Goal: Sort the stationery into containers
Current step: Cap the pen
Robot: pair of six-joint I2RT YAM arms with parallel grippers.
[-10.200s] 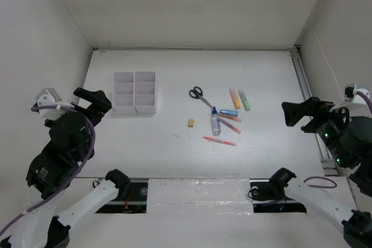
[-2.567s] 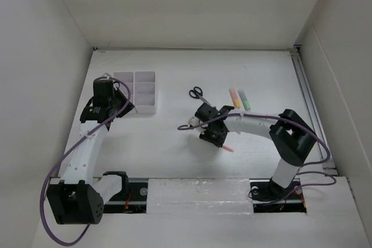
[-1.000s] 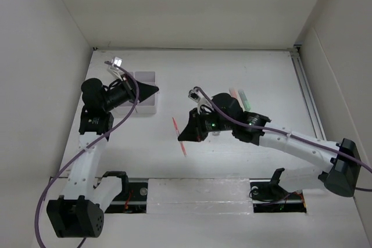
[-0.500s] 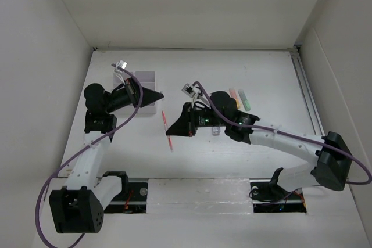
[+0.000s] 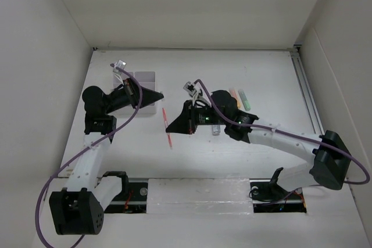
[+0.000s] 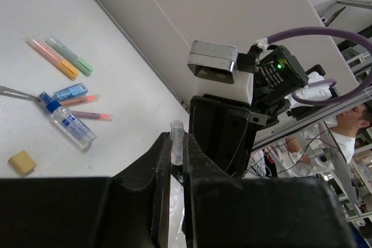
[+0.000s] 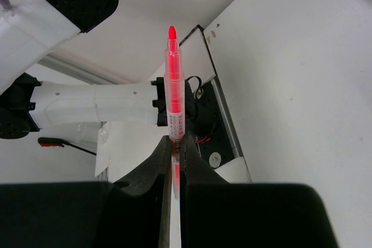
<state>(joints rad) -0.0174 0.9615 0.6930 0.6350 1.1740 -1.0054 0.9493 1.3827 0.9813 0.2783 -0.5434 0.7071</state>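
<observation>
So from my end, closest to the bases, the right gripper (image 7: 174,142) has its fingers pressed together on a thin red pen (image 7: 173,79). It's pinched around the middle and held up off the table (image 5: 261,74), between the two arms, with the red tip poking out past the fingers. Just beyond that tip is the left gripper (image 6: 177,139). Its jaws are squeezed on a small clear tube (image 6: 176,129) that looks like a pen cap, open end sticking out. Further out, under the right arm, the loose stuff is lying on the table. There's the yellow eraser cube (image 6: 22,162), the clear blue-capped bottle (image 6: 71,125), two more red-pink pens (image 6: 87,100) right beside it, the blue marker (image 6: 70,92) and a sliver of scissor blade (image 6: 14,92) at the frame edge. The orange marker (image 6: 52,58) and green marker (image 6: 68,54) lie side by side a bit past those. The white organizer (image 5: 146,74) sits at far left, mostly covered by the left arm. I only get a view of a couple of far compartments, which just show white inside. Can't tell what's in the covered ones. Every piece I can make out is outside it.
</observation>
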